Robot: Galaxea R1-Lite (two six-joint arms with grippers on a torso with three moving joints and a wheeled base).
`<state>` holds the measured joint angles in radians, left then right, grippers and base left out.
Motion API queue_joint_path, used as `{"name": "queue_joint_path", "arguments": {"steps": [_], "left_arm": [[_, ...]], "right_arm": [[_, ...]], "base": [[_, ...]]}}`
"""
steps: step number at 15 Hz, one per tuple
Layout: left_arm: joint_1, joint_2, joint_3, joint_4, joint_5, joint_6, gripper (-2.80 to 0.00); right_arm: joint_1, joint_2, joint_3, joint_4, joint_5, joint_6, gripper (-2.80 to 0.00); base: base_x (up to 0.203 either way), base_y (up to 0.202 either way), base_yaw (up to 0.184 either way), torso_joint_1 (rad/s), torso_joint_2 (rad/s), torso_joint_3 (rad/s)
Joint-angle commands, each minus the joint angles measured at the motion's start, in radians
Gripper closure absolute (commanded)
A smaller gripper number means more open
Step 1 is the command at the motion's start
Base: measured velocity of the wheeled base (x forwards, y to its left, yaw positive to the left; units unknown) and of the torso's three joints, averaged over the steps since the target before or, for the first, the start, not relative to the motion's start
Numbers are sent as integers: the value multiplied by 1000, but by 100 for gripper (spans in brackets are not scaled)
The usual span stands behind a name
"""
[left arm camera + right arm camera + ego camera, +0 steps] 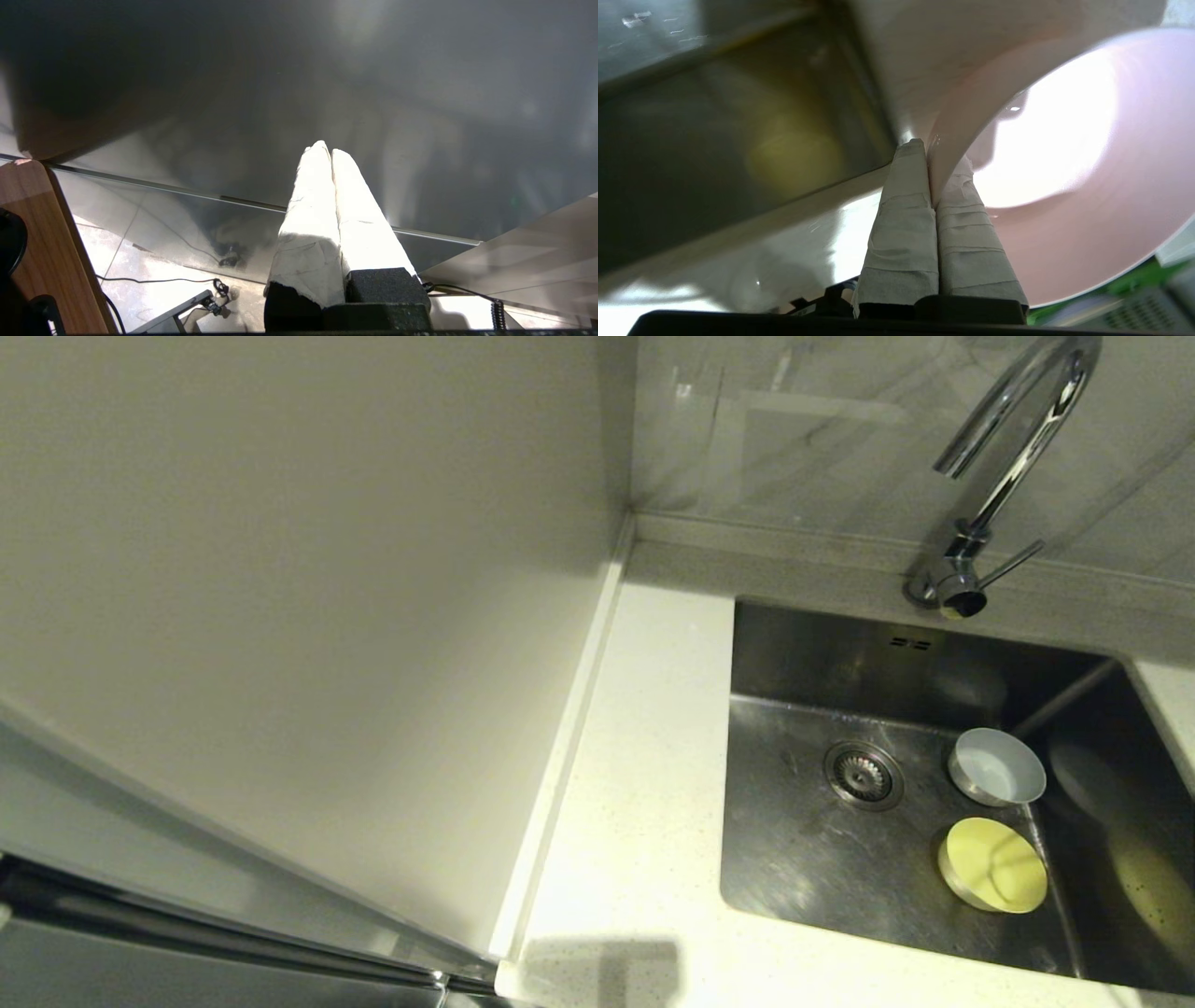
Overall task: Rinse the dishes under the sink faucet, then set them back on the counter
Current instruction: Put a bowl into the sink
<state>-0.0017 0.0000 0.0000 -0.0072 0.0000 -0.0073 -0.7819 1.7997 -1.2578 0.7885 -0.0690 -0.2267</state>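
Head view: speckled white counter [644, 775] borders steel sink [803, 859] (two bowls inside).

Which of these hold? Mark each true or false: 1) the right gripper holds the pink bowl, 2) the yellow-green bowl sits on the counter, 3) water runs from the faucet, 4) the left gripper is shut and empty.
1) True: the right gripper pinches the rim of the pink bowl.
2) False: the yellow-green bowl lies in the sink, near the white bowl.
3) False: no stream shows below the faucet.
4) True: the left gripper is shut on nothing, away from the sink.
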Motion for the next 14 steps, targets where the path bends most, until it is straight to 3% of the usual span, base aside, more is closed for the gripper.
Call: {"name": "queue_joint_path", "arguments": {"steps": [1, 3, 6, 8, 11, 13, 14], "left_arm": [[0, 0, 3, 0, 0, 0, 0], [0, 0, 3, 0, 0, 0, 0], [0, 0, 3, 0, 0, 0, 0], [0, 0, 3, 0, 0, 0, 0], [0, 0, 3, 0, 0, 0, 0], [0, 0, 3, 0, 0, 0, 0], [0, 0, 3, 0, 0, 0, 0]], "right_arm": [[64, -134, 45, 4, 26, -14, 0], [190, -239, 103, 2, 46, -16, 0], [456, -360, 212, -66, 51, 22, 0], [655, -398, 293, -196, 32, 48, 0], [926, -413, 389, -469, -69, 62, 0], [1057, -395, 416, -631, -148, 64, 0], [1084, -360, 413, -691, -180, 59, 0]], "base": [[0, 0, 0, 0, 0, 0], [0, 0, 0, 0, 0, 0], [0, 0, 0, 0, 0, 0], [0, 0, 0, 0, 0, 0], [0, 0, 0, 0, 0, 0], [0, 0, 0, 0, 0, 0], [0, 0, 0, 0, 0, 0]]}}
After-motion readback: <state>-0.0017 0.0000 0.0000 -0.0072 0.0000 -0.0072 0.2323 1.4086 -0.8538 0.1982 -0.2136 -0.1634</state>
